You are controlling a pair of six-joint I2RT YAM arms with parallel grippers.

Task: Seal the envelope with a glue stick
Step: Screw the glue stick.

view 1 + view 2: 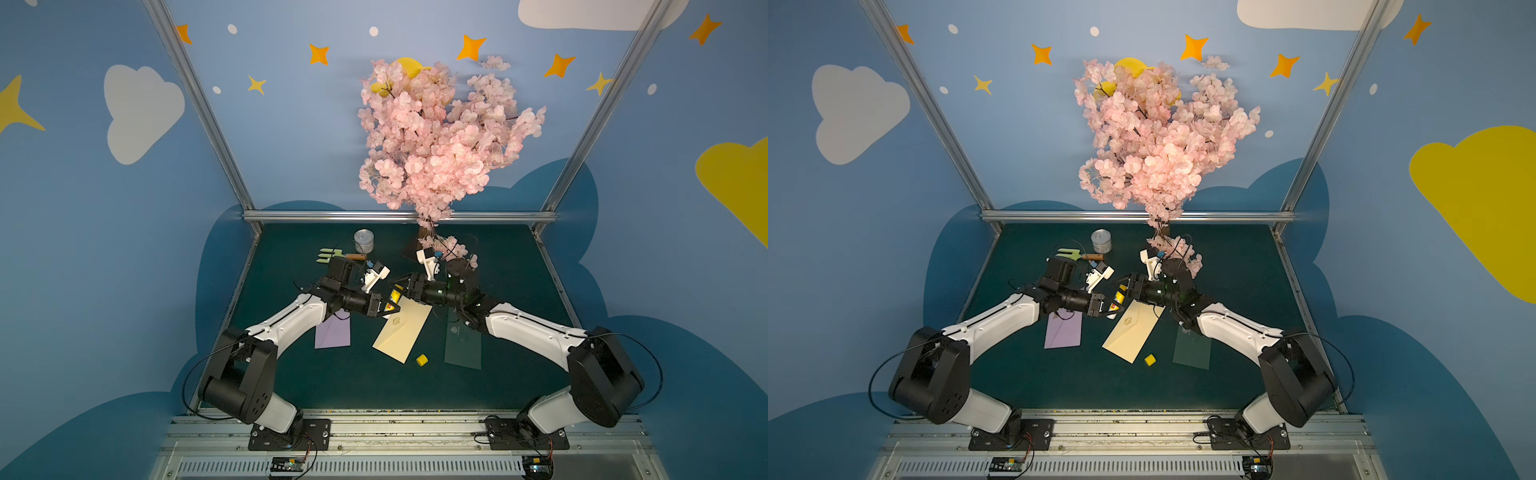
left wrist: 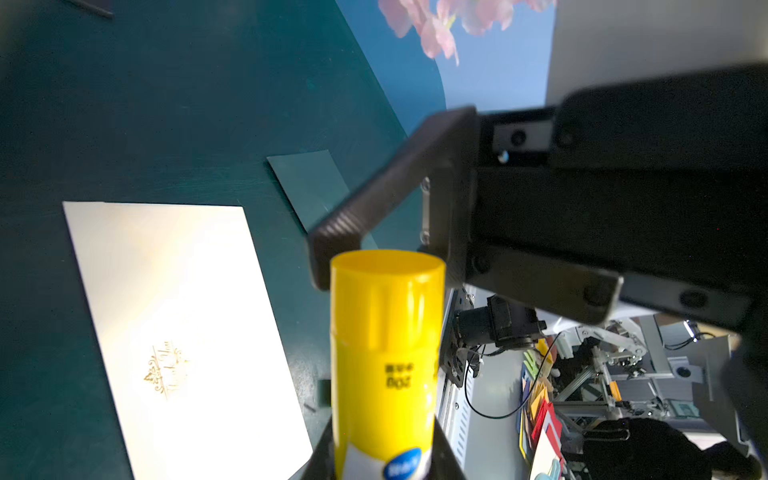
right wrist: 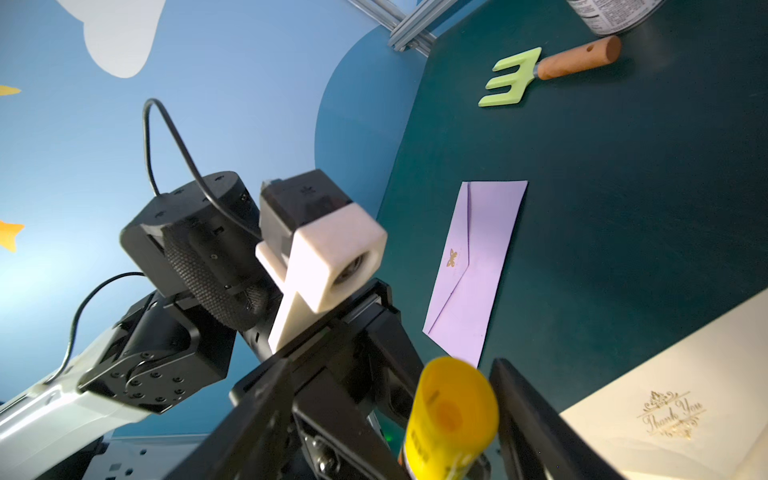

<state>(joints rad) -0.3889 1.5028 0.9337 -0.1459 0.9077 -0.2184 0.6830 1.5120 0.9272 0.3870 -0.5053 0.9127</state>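
1. My left arm (image 1: 291, 320) reaches forward and inward from its base at the near edge. The forearm is low over the table (image 1: 374, 390) and the wrist is roughly level.
2. My left pincer (image 1: 390, 307) is pinching the glue stick (image 1: 395, 296) at its labelled end. The plain yellow end points at my right pincer (image 1: 400, 287).
3. My right arm (image 1: 532, 332) mirrors the left, so the two wrists meet nose to nose at mid-table.
4. My right pincer is spread. Its fingers (image 3: 536, 424) stand on either side of the stick's free end, and the right wrist view shows a gap on each side.
5. The envelope (image 1: 401, 334) lies flat and askew with its gold emblem up, its far corner beneath the held stick. It sits between the lilac envelope (image 1: 332, 334) and the dark green envelope (image 1: 463, 347).
6. A small yellow cylinder (image 1: 422, 360) lies just beside the envelope's near corner.
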